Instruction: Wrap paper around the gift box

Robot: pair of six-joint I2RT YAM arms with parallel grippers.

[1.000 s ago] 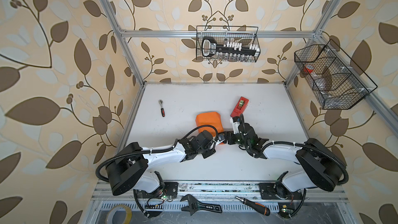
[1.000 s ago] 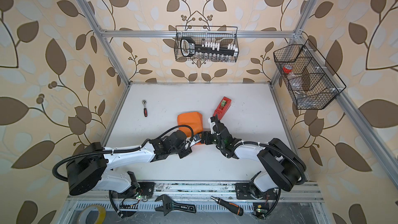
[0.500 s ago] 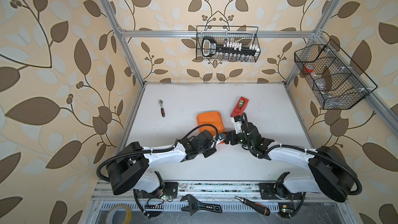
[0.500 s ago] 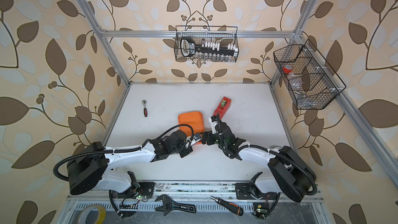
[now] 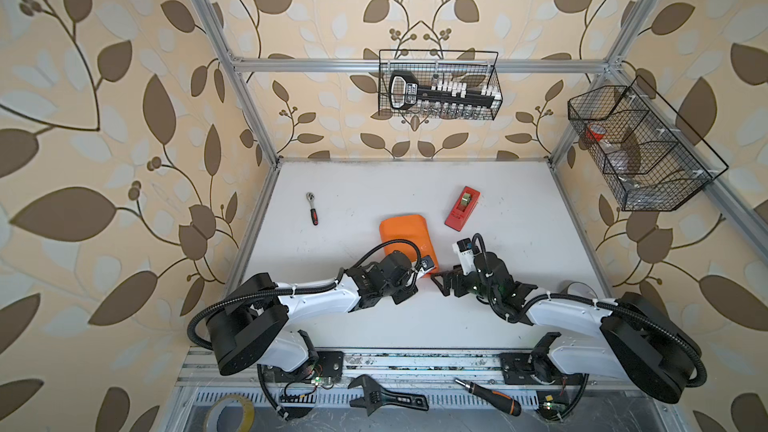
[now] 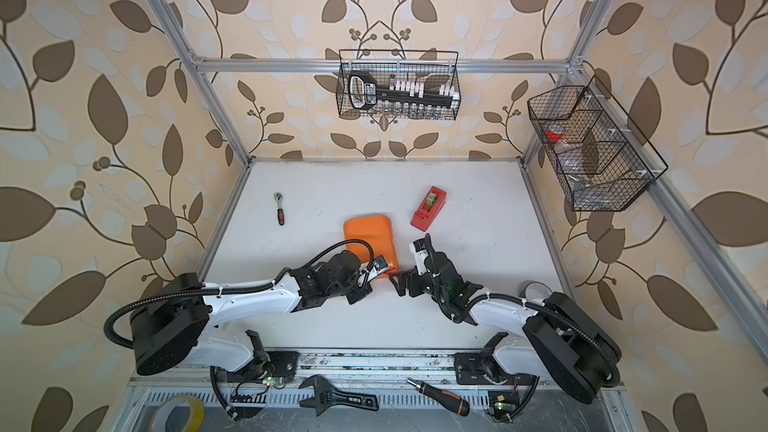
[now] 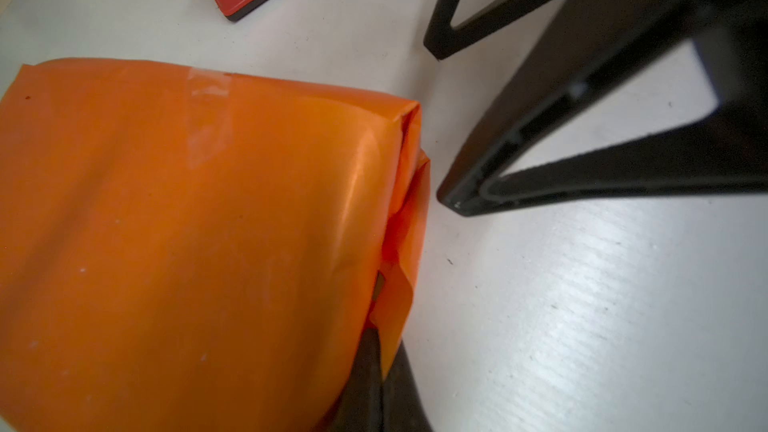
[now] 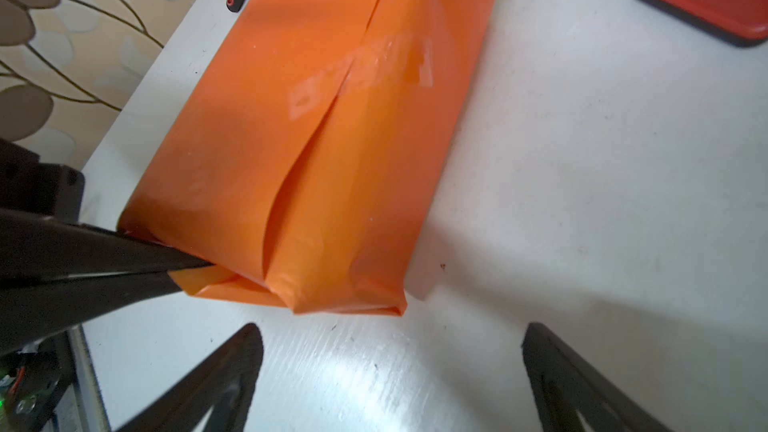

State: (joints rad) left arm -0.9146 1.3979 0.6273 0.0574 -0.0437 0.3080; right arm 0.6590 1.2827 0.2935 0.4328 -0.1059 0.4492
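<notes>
The paper (image 5: 405, 234) (image 6: 368, 234), orange side out, lies folded round a long parcel in the middle of the table. Clear tape (image 8: 361, 72) bridges its top seam. The gift box is hidden inside the paper. My left gripper (image 7: 380, 338) (image 5: 428, 265) is shut on a folded flap at the parcel's near end, and its fingers (image 8: 104, 259) show pinching that flap. My right gripper (image 8: 392, 334) (image 5: 441, 283) (image 6: 400, 283) stands wide open just short of the same end, with bare table between its fingers and nothing held.
A red tape dispenser (image 5: 462, 207) (image 6: 428, 209) lies right of the parcel's far end. A small ratchet (image 5: 311, 208) lies at the far left. Wire baskets (image 5: 438, 85) (image 5: 640, 151) hang on the back and right walls. A wrench (image 5: 386, 398) and screwdriver (image 5: 486, 396) rest below the front rail.
The right gripper has opened wider and drawn back from the parcel's near end. The left gripper stays shut on the flap.
</notes>
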